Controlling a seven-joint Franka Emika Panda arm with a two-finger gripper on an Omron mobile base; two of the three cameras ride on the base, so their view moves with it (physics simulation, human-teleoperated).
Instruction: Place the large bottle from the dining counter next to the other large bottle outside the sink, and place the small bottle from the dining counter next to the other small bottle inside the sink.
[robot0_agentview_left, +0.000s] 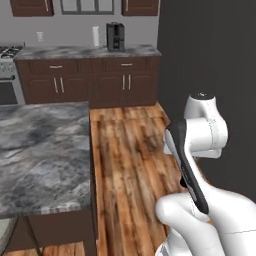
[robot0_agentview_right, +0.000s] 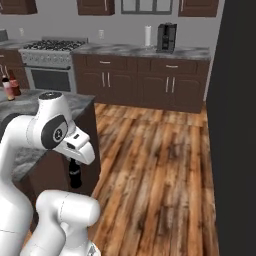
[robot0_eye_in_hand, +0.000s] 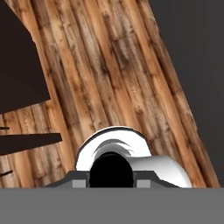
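My gripper (robot0_agentview_right: 74, 161) hangs low beside the end of the dining counter (robot0_agentview_right: 80, 102), over the wooden floor. It is shut on the small bottle (robot0_agentview_right: 75, 176), a dark-brown cola-style bottle that hangs upright below the hand. In the hand view the bottle's dark top (robot0_eye_in_hand: 111, 168) sits between the fingertips, with floor planks beyond it. The marbled top of the dining counter (robot0_agentview_left: 42, 150) stretches to the left of the arm. Two larger bottles (robot0_agentview_right: 10, 86) stand at the far left on that counter.
A back counter (robot0_agentview_left: 85, 51) on dark-brown cabinets carries a coffee machine (robot0_agentview_left: 115, 36) and a paper towel roll (robot0_agentview_left: 95, 36), with a stove (robot0_agentview_right: 52, 47) beside it. A dark wall (robot0_agentview_left: 210, 50) closes the right side. Wooden floor (robot0_agentview_right: 160, 165) lies open between.
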